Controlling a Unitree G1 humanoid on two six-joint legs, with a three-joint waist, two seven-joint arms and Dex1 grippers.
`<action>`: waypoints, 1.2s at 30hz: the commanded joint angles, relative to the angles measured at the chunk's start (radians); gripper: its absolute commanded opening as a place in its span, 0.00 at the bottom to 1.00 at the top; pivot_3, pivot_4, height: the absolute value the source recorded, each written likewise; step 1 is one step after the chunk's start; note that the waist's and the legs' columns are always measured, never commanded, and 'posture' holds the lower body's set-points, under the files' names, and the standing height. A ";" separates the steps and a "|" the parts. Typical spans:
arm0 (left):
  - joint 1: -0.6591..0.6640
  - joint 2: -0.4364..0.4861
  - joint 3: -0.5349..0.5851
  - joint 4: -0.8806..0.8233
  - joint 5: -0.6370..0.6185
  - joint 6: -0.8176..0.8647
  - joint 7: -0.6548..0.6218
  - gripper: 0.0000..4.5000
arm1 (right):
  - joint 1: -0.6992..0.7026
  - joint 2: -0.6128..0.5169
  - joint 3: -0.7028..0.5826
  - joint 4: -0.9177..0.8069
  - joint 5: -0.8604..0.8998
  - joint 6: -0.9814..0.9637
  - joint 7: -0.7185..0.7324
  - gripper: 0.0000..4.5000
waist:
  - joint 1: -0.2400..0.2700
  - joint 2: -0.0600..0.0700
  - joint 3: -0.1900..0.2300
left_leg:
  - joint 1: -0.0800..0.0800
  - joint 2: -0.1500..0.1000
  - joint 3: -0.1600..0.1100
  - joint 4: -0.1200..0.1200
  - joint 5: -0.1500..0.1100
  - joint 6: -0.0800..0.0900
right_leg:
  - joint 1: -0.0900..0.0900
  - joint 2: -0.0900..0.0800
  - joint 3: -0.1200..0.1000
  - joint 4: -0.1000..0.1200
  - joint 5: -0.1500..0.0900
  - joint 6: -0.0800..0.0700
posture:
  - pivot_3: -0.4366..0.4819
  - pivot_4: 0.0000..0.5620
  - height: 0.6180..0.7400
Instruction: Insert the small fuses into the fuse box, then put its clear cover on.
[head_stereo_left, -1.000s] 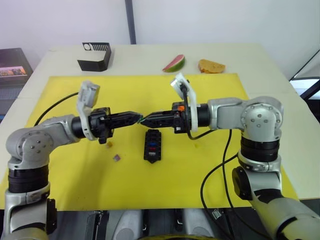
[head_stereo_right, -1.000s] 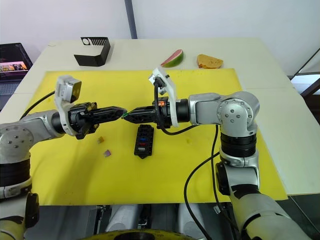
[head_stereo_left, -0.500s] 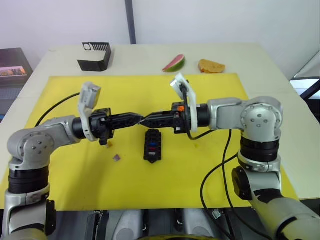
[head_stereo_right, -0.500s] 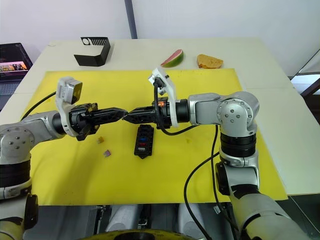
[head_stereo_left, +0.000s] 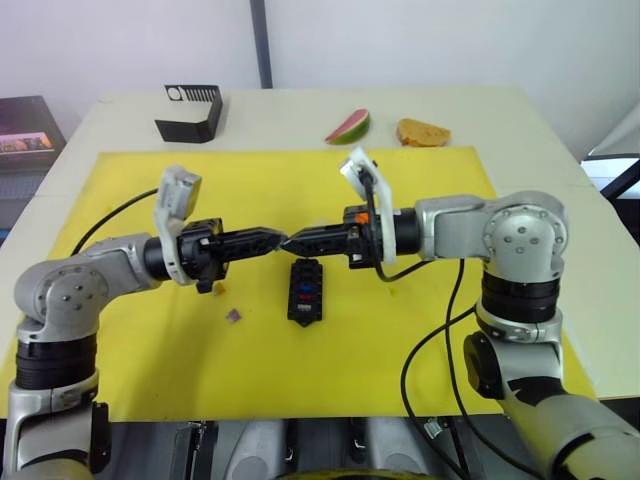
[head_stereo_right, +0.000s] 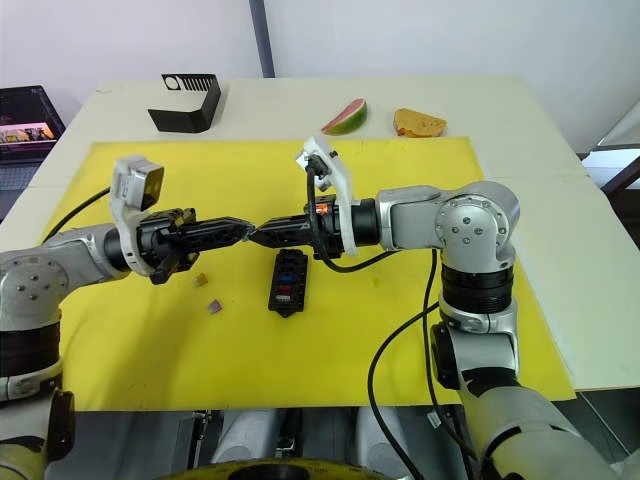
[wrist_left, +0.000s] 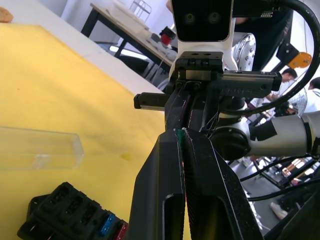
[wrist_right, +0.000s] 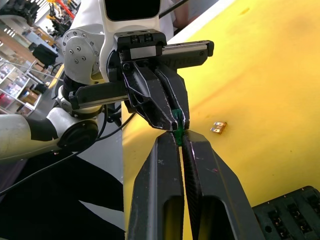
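Where the beige desk (head_stereo_left: 560, 130) fills the frame under a yellow mat (head_stereo_left: 420, 340), the left end effector (head_stereo_left: 276, 241) and right end effector (head_stereo_left: 290, 243) meet tip to tip at centre, both clenched on a green fuse (wrist_right: 176, 131). Just below sits the fuse box (head_stereo_left: 305, 290) (blue, red fuses inside). Clear cover (wrist_left: 37, 148) lies beside it; a purple fuse (head_stereo_left: 233, 316) lower left.

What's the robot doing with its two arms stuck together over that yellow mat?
The left gripper and right gripper meet tip to tip above the yellow mat, both pinched on one green fuse, apparently handing it over. Just below them sits the fuse box, with a blue and a red fuse in its slots. The clear cover lies on the mat beside the box. A purple fuse waits loose on the mat.
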 joint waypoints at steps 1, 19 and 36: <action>-0.005 0.018 -0.013 -0.016 0.015 -0.002 0.009 0.34 | -0.043 -0.003 0.008 -0.027 0.029 -0.008 0.019 0.00 | 0.000 0.000 0.000 | 0.000 0.000 0.000 0.000 0.000 0.000 | 0.000 0.000 0.000 0.000 0.000 0.000 | 0.48 0.27 1.00; 0.115 0.284 -0.344 0.054 0.658 -0.618 -0.303 1.00 | -0.264 -0.466 0.661 -0.080 -0.499 -0.482 0.450 0.00 | 0.003 0.001 0.002 | -0.001 0.000 0.001 -0.001 -0.003 0.006 | -0.001 0.000 -0.001 -0.003 0.000 0.000 | 0.48 0.27 1.00; 0.070 0.139 -0.380 0.075 0.762 -0.691 -0.275 1.00 | -0.267 -0.355 0.790 -0.022 -0.712 -0.511 0.514 0.00 | 0.001 0.001 0.002 | -0.002 0.000 0.001 0.000 -0.002 0.003 | -0.001 -0.001 -0.001 -0.003 0.000 0.000 | 0.48 0.27 1.00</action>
